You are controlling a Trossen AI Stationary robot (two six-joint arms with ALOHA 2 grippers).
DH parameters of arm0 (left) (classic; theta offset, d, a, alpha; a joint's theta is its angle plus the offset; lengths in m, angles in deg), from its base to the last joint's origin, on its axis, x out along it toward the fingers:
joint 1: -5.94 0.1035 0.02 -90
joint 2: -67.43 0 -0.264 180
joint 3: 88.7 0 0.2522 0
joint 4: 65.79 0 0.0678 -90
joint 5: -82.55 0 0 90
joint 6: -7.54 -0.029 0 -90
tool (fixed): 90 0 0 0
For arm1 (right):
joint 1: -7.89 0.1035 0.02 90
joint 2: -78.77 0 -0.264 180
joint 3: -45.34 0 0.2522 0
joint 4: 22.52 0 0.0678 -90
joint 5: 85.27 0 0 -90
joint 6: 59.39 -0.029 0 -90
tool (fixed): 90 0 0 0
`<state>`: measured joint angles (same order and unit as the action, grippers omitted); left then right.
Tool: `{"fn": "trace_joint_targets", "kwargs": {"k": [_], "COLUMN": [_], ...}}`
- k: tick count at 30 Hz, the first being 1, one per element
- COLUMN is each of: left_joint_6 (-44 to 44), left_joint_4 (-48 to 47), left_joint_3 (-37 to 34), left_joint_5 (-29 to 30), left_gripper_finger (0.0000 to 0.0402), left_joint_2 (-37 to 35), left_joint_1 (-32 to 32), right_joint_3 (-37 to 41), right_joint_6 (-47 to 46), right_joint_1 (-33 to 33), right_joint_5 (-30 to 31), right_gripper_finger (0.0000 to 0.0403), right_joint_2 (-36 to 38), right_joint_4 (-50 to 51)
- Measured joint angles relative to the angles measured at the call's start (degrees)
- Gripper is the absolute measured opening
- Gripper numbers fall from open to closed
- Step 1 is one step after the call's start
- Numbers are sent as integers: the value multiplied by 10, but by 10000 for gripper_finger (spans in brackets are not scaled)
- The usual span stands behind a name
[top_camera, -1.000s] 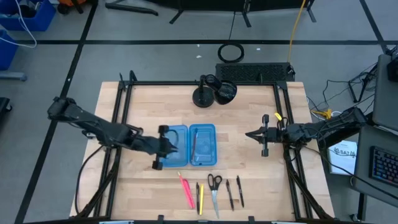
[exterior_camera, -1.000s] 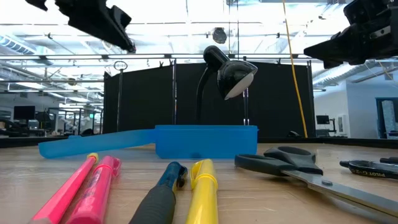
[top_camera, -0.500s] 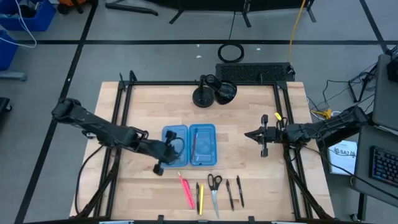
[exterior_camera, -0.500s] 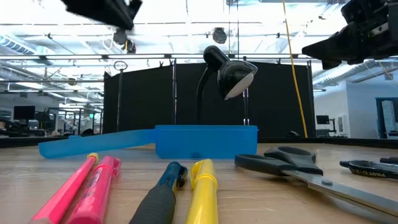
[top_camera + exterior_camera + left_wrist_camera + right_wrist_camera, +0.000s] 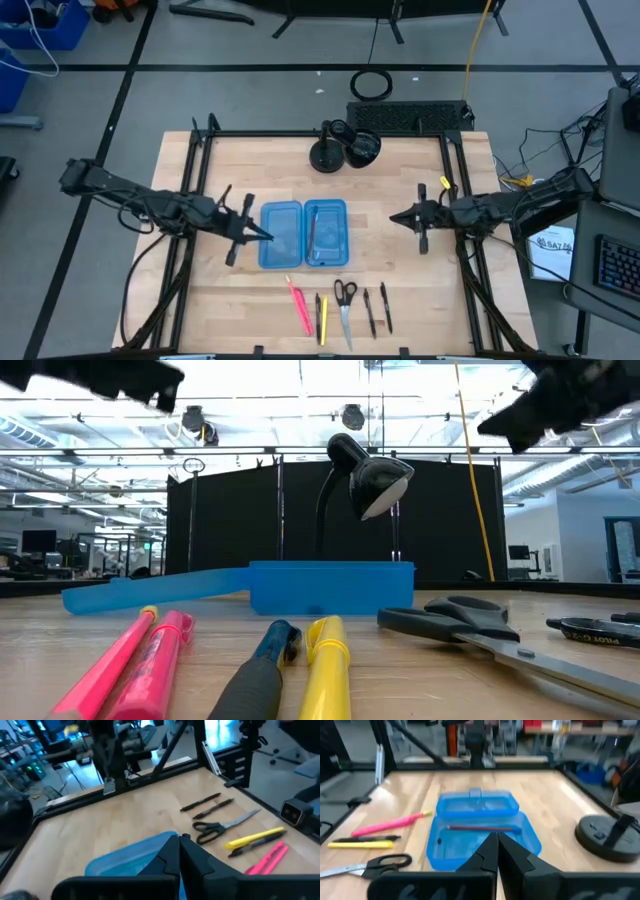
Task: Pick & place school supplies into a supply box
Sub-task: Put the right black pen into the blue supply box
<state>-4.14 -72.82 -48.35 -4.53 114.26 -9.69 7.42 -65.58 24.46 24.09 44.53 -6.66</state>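
**A:** Where did you have the arms at that moment?

**B:** You had the left gripper [image 5: 262, 234] hanging just off the left side of the pencil case [image 5: 304, 234], near the middle of the surface, and its jaws were pressed together with nothing between them. The right gripper [image 5: 394, 218] hung well off the case's right side, toward the right edge, jaws likewise clenched on nothing.

**A:** And the case itself?

**B:** It lay open, both blue halves flat and side by side, so anything could drop straight in from above. One thin reddish pencil [image 5: 479, 827] was already lying in the right half; the left half looked bare.

**A:** Why were the supplies where they were?

**B:** You had them in a tidy row along the front edge, just in front of the case: pink pens [image 5: 299, 307], a black pen [image 5: 318, 308], a yellow pen [image 5: 324, 318], the scissors [image 5: 345, 304], then two more dark pens [image 5: 376, 308]. They were laid parallel and a little apart, which I judge gave your jaws room to close on one at a time.

**A:** Anything else on the surface?

**B:** A black desk lamp [image 5: 342, 146] stood near the back edge, clear of the work. I'd judge most of the job was left.
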Motion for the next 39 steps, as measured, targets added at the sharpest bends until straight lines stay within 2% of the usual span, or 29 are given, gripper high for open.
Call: {"fn": "trace_joint_targets", "kwargs": {"k": [2, 6, 12, 15, 20, 26, 29, 34, 39], "left_joint_6": [10, 52, 121, 150, 178, 180, 180, 172, 148], "left_joint_4": [26, 58, 86, 82, 80, 83, 79, 43, 7], "left_joint_3": [-40, -84, -110, -110, -110, -111, -111, -111, -111], "left_joint_5": [5, 56, 179, 216, 209, 206, 206, 207, 210], "left_gripper_finger": [3, 10, 3, 12, 26, 21, 11, 5, 26], "left_joint_2": [-18, -36, -38, -38, -29, -14, -14, -14, -14], "left_joint_1": [11, 29, 37, 37, 36, 34, 34, 34, 34], "right_joint_3": [-65, -202, -402, -488, -587, -610, -599, -586, -548], "right_joint_6": [-24, -106, -330, -461, -675, -914, -995, -998, -1033], "right_joint_1": [13, 52, 148, 194, 271, 331, 339, 331, 310], "right_joint_5": [2, 2, -3, -32, -77, -75, -76, -74, -64], "right_gripper_finger": [0, 0, 0, 0, 0, 0, 0, 0, 0], "right_joint_2": [-40, -145, -344, -435, -547, -619, -644, -667, -668], "right_joint_4": [77, 245, 507, 587, 617, 618, 619, 592, 532]}}
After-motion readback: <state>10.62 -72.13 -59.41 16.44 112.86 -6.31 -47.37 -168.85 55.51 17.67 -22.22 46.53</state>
